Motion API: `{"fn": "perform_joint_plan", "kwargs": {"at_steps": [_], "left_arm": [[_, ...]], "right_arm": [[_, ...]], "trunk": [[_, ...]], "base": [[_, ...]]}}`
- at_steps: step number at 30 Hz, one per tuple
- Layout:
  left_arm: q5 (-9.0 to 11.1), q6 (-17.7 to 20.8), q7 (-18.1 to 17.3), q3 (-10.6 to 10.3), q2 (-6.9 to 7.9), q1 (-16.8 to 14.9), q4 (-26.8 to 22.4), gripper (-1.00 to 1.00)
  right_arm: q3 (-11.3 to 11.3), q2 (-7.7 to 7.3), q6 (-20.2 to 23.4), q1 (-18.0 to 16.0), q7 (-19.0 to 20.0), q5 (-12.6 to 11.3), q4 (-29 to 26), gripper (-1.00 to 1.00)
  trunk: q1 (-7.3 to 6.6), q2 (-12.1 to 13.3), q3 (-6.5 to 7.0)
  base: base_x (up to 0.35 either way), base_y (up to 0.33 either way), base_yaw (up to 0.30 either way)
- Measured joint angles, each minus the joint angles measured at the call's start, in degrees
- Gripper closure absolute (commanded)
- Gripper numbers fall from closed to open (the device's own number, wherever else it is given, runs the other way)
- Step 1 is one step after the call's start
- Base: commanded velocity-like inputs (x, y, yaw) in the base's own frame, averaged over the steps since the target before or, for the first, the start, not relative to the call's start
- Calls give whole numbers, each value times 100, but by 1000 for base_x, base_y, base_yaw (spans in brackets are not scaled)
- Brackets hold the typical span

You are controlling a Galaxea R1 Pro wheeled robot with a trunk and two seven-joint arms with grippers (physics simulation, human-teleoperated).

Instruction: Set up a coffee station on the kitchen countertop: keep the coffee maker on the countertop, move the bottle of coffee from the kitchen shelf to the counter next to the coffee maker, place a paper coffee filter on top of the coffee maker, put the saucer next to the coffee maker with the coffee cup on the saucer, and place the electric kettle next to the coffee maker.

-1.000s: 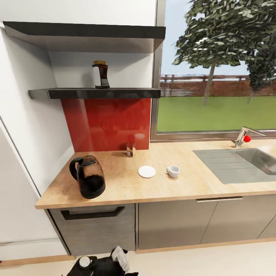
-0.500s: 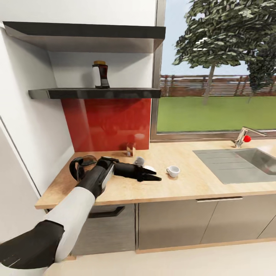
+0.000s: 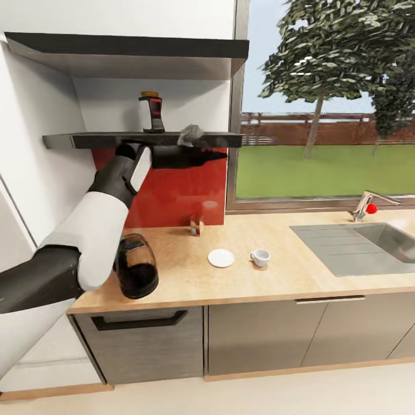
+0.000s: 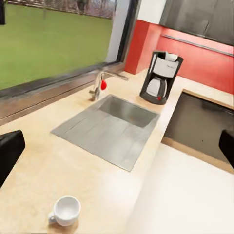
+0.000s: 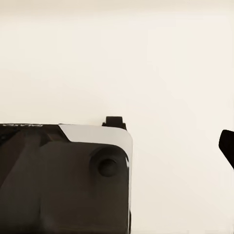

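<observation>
Black-sleeved and quick, the left pincer (image 3: 216, 154) has swung up from the light wood counter (image 3: 288, 271) to shelf height, jaws apart and empty, just right of the dark, white-labelled, tan-capped coffee bottle (image 3: 151, 113) on the dark shelf (image 3: 86, 140), so the grab looks next.

White coffee cup (image 3: 260, 257) and saucer (image 3: 221, 257) on the light wood-look countertop (image 3: 276, 271); smoky-brown kettle (image 3: 137, 267); red backsplash (image 3: 173, 184); black coffee maker (image 4: 161, 77), red switch.
</observation>
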Motion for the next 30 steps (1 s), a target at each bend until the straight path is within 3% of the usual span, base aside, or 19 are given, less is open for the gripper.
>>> {"fn": "perform_joint_plan", "kwargs": {"at_steps": [2, 3, 4, 8, 11, 16, 18, 20, 24, 27, 29, 30], "left_arm": [[14, 5, 1135, 100, 29, -245, -38, -100], [17, 9, 1336, 109, 33, -310, -43, -100], [20, 13, 1861, 136, 42, -543, -26, -100], [29, 21, 2364, 155, 46, -1123, 61, -100], [23, 26, 3083, 156, 62, -1588, 138, -100], [-68, 47, 4208, 90, 70, -1859, 155, -100], [-219, 55, 4566, -20, 64, -1868, 155, -100], [-611, 57, 4959, -321, 57, -1854, 160, -100], [-1132, 59, 5222, -528, 37, -1844, 161, -100], [-1348, 54, 5432, -555, 33, -1842, 163, -100], [-1418, 43, 5979, -541, 36, -1840, 166, -100], [-1410, 41, 6072, -543, 34, -1839, 167, -100]], "right_arm": [[-4, -44, 1, 177, -10, -6, 2, -100], [-4, -57, 2, 213, -11, -5, 3, -100], [-7, -126, 0, 318, -14, -7, 0, -100], [-5, -243, -2, 447, -11, -5, 0, -100], [2, -255, -2, 507, 5, 1, -1, -100], [4, -252, -2, 527, -6, 3, -1, -100], [4, -253, -2, 534, -8, 3, -1, -100], [4, -253, -2, 539, -8, -1, -1, -100], [-1, -253, -2, 537, -9, -11, -1, -100], [3, -250, -7, 537, -3, -13, -1, -100], [4, -245, -5, 537, -7, -14, -1, -100], [2, -245, -4, 536, -7, -14, -3, -100]], "trunk": [[0, -1, 0], [-1, -2, 0], [1, 2, 1], [-1, -3, 1], [-1, -3, 1], [0, 0, 0], [0, 0, 0], [0, 0, 0], [0, 0, 0], [0, 0, 0], [0, 0, 0], [0, 0, 0]], "base": [[0, 0, 0], [0, 0, 0], [0, 0, 0], [0, 0, 0], [0, 0, 0], [0, 0, 0], [0, 0, 0], [0, 0, 0], [0, 0, 0], [0, 0, 0], [0, 0, 0], [0, 0, 0]]}}
